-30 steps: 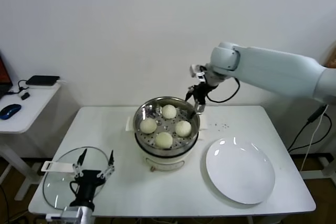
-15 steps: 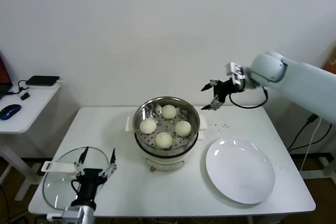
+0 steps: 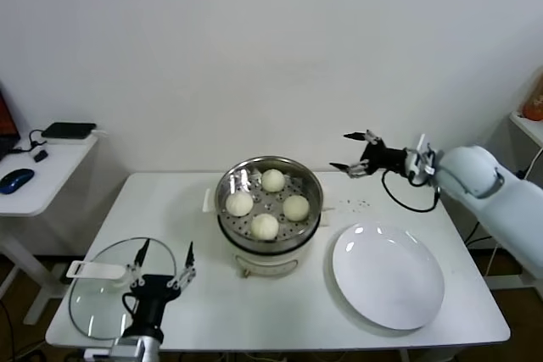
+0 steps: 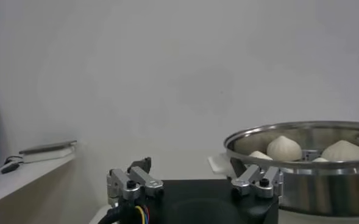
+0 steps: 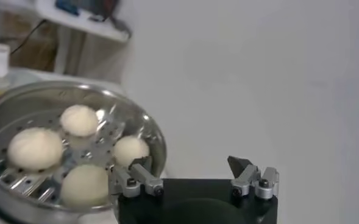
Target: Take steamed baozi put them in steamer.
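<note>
1. The right claw [image 3: 356, 152] hung wide open and empty, above the worktop [image 3: 441, 201].
2. Beside it stood the steamer [image 3: 269, 201] with four baozi [image 3: 265, 225] inside.
3. The left claw [image 3: 163, 263] was open and empty.

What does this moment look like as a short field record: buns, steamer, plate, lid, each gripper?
buns: four buns, all inside the steamer
steamer: steamer at mid-table, uncovered
plate: white plate, bare, to the robot's right of the steamer
lid: glass lid flat on the table's near left corner
left gripper: left gripper open, empty, above the lid's edge
right gripper: right gripper open, empty, in the air to the right of the steamer
task state: all buns loaded
</note>
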`<state>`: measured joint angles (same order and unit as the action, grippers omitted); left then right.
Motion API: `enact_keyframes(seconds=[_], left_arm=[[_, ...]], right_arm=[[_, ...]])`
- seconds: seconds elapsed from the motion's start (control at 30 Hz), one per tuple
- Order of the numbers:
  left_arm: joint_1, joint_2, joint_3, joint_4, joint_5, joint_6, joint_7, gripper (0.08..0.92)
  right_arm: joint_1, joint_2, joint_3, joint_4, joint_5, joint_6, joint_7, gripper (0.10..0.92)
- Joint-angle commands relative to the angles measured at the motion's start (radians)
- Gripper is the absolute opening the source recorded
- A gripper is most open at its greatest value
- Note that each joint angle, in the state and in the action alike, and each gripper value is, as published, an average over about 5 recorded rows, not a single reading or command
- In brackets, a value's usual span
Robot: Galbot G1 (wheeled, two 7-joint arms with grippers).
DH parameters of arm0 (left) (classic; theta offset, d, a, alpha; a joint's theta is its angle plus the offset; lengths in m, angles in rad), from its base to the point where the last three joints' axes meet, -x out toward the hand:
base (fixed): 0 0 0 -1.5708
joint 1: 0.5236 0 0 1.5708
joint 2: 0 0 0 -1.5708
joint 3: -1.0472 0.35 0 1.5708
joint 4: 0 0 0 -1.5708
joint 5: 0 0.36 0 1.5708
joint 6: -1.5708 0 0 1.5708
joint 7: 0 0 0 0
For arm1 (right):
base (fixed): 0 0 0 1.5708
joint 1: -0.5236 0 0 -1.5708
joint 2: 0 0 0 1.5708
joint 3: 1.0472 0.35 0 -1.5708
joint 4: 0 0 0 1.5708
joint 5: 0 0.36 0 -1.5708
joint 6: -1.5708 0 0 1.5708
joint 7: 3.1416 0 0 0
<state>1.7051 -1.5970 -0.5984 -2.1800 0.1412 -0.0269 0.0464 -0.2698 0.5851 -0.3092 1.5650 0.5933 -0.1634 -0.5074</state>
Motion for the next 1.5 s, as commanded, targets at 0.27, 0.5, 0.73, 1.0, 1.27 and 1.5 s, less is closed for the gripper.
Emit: enact_keyframes(seconds=[0.27, 0.5, 0.73, 1.0, 1.27, 1.5], left_arm=[[0.009, 0.001, 0.005, -0.013, 0.014, 0.005, -0.001, 0.823], [0.017, 0.015, -0.001, -0.013, 0.005, 0.003, 0.001, 0.823], [0.018, 0.024, -0.013, -0.003, -0.001, 0.002, 0.003, 0.823], [0.016, 0.032, -0.028, 0.010, -0.026, 0.004, 0.006, 0.823], [0.016, 0.038, -0.042, 0.015, -0.043, 0.004, 0.008, 0.823], [0.019, 0.038, -0.044, 0.015, -0.041, 0.006, 0.010, 0.823]], right_arm=[[-0.987, 0.397, 0.856, 0.212, -0.130, 0.300, 0.317, 0.823], [-1.158, 0.545, 0.892, 0.238, -0.134, 0.433, 0.341, 0.823], [-1.272, 0.639, 0.901, 0.226, -0.137, 0.522, 0.357, 0.823], [-1.344, 0.682, 0.890, 0.237, -0.113, 0.536, 0.348, 0.823], [-1.361, 0.697, 0.880, 0.247, -0.110, 0.532, 0.326, 0.823], [-1.355, 0.686, 0.876, 0.249, -0.104, 0.521, 0.323, 0.823]])
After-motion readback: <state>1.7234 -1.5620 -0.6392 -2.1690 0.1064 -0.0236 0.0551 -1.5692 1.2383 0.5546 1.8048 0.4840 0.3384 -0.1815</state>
